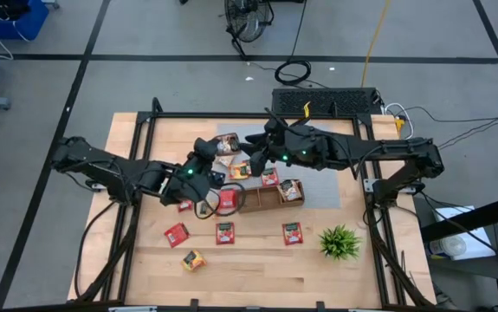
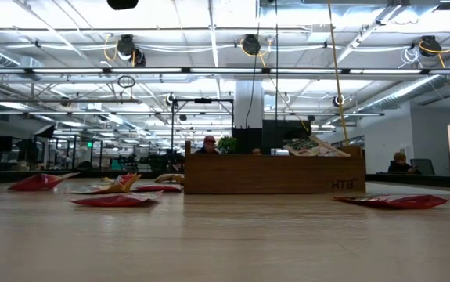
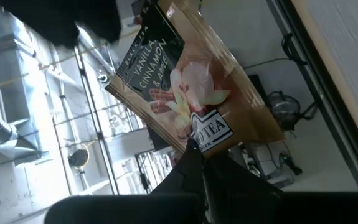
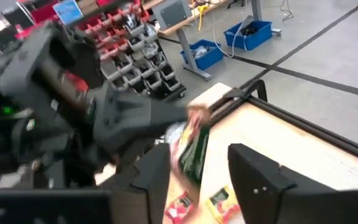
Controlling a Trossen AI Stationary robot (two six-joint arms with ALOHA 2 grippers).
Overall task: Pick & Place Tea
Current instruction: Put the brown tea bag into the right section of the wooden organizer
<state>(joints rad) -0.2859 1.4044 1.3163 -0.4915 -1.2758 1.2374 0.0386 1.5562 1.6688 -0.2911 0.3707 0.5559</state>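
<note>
The left gripper [image 1: 216, 149], above the tabletop [image 1: 257, 256], has its fingers clamped on a brown vanilla-cinnamon tea sachet [image 3: 185, 93] raised beside the right gripper [image 1: 250, 156], whose fingers stand apart. This looks like a handover; next, the right fingers must close on it. Four loose sachets lie on the near tabletop: three red [image 1: 177, 234], one yellow [image 1: 194, 260]; one brown wooden tray [image 1: 270, 201] holds others.

Brown-gold tea sachet [image 3: 188, 87], tilted, pinched aloft.

You're facing a pale wooden table [image 1: 145, 251]. On it sit a brown three-compartment wooden tray [image 1: 261, 200], a spiky green plant [image 1: 339, 242] near its right front, and scattered small flat tea sachets [image 1: 224, 232], mostly red.
</note>
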